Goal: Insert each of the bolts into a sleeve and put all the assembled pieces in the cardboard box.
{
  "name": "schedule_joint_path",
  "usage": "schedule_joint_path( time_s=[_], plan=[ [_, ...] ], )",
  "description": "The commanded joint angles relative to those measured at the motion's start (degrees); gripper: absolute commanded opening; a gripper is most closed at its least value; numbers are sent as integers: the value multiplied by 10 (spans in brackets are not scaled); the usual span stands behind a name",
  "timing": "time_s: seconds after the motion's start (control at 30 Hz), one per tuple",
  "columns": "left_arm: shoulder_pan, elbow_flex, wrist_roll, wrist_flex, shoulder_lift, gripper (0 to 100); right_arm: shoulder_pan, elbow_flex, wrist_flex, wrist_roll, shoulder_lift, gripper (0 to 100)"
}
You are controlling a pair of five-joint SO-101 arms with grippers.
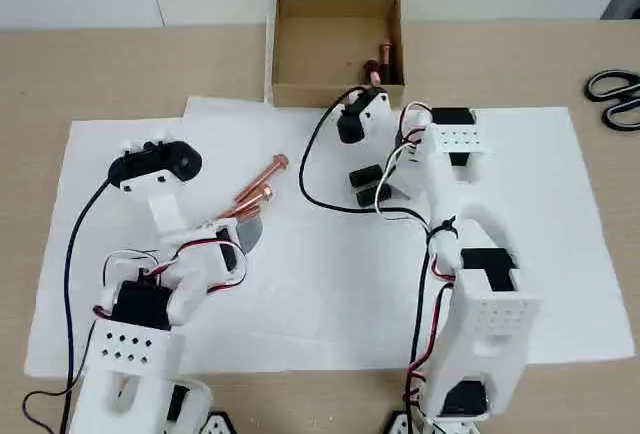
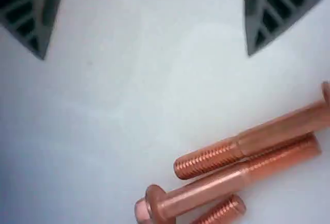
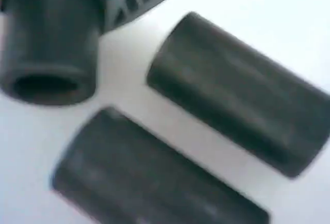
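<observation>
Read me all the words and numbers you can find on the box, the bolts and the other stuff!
There are no words, numbers or signs to read in these pictures.
cardboard box: plain brown, no print seen.
bolts: bare copper-coloured metal, no marks.
sleeves: plain black, no marks.
white paper: blank.
scissors: too small to tell.

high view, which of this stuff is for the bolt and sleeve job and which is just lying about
For the job: copper-coloured metal bolts; black cylindrical sleeves; open brown cardboard box.
Lying about: black-handled scissors at the table's edge; white paper sheet under the parts.
</observation>
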Motion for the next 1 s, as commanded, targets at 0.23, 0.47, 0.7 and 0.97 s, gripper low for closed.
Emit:
schedule_joint_path(
  time_s=[0.23,0.47,0.7,0.97],
  plan=[
    [1,-3,-4,-1,-5,234,36,-52,158,-110,-98,67],
    [2,-3,-4,-1,-5,234,33,-50,198,-233,-98,72],
    [2,-3,-4,1,-5,234,0,-51,196,-288,-43,75],
    [2,-3,-4,2,-5,234,-25,-53,192,-299,-26,166]
  ],
)
